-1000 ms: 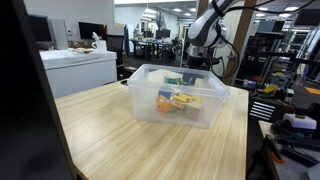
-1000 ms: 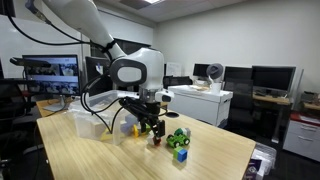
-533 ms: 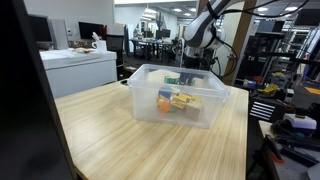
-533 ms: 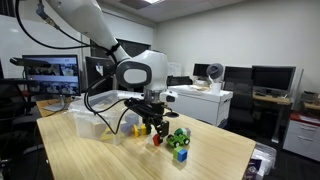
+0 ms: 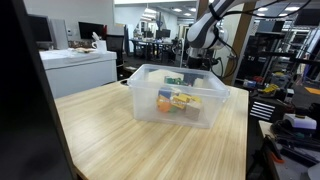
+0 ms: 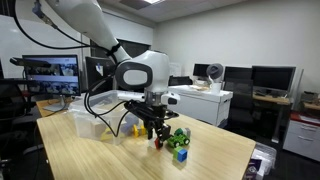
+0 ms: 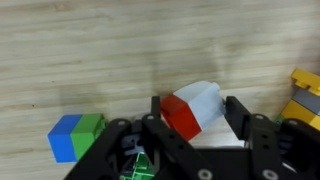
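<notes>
In the wrist view my gripper [image 7: 195, 112] has its two fingers on either side of a tilted red and white block [image 7: 192, 108], and both fingers appear to touch it. The block sits on the wooden table [image 7: 90, 50]. In an exterior view the gripper [image 6: 155, 134] is low over the table, between a clear plastic bin [image 6: 90, 124] and a green toy [image 6: 179, 139]. In another exterior view the arm [image 5: 203, 35] stands behind the bin [image 5: 150, 100], which hides the fingers.
A blue and green block [image 7: 75, 137] lies left of the gripper and a yellow piece [image 7: 306, 90] lies right of it. The bin holds several coloured toys [image 5: 178, 100]. Desks, monitors [image 6: 272, 78] and office furniture surround the table.
The gripper has shifted slightly and stayed low over the table beside the green toy. The bin and the toys have not moved.
</notes>
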Tool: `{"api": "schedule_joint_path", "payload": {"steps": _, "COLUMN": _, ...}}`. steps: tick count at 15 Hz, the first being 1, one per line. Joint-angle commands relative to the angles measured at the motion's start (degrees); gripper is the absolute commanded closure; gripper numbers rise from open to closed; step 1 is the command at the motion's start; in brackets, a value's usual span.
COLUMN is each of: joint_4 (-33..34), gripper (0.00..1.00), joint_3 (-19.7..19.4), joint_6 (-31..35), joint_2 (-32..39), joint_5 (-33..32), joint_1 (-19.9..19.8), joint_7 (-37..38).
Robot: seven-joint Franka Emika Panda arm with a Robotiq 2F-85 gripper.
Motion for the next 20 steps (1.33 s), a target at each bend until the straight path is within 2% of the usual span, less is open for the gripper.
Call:
{"api": "schedule_joint_path", "payload": {"steps": 1, "joint_4": -3.81, "gripper": 0.6, "joint_3": -1.1, "joint_6": -0.65, "joint_2": -2.89, "joint_5": -5.18, "joint_1": 0.2, "joint_7": 0.84}}
{"api": "schedule_joint_path", "payload": {"steps": 6, "joint_4": -7.52, "gripper": 0.6, "joint_3": -3.15, "joint_6": -3.89, "joint_2": -11.53, "joint_5": -13.12, "joint_1": 1.49, "joint_7": 1.25}}
{"api": "schedule_joint_path", "payload": {"steps": 9, "joint_4": -9.66, "gripper": 0.6, "joint_3": -2.96, "joint_6": -4.39, "joint_2": -19.94, "joint_5": -15.88, "joint_1": 2.41, "joint_7": -0.47}}
{"api": "schedule_joint_path", "payload": {"steps": 11, "joint_4": -11.04, "gripper": 0.6, "joint_3": -2.46, "joint_6": -5.03, "joint_2": -27.27, "joint_5": -15.37, "joint_1": 3.86, "joint_7": -2.46}}
{"api": "schedule_joint_path", "payload": {"steps": 15, "joint_4": -15.18, "gripper": 0.6, "joint_3": -1.76, "joint_6": -7.34, "joint_2": -36.58, "joint_5": -13.49, "joint_1": 9.03, "joint_7": -5.17}}
{"api": "schedule_joint_path", "payload": {"steps": 17, "joint_4": -20.29, "gripper": 0.6, "joint_3": -0.98, "joint_6": -8.84, "joint_2": -43.25, "joint_5": -13.17, "joint_1": 13.91, "joint_7": -7.37}}
{"api": "schedule_joint_path", "payload": {"steps": 20, "joint_4": -25.86, "gripper": 0.6, "joint_3": -0.83, "joint_6": -9.58, "joint_2": -46.96, "joint_5": -14.93, "joint_1": 17.93, "joint_7": -8.51}}
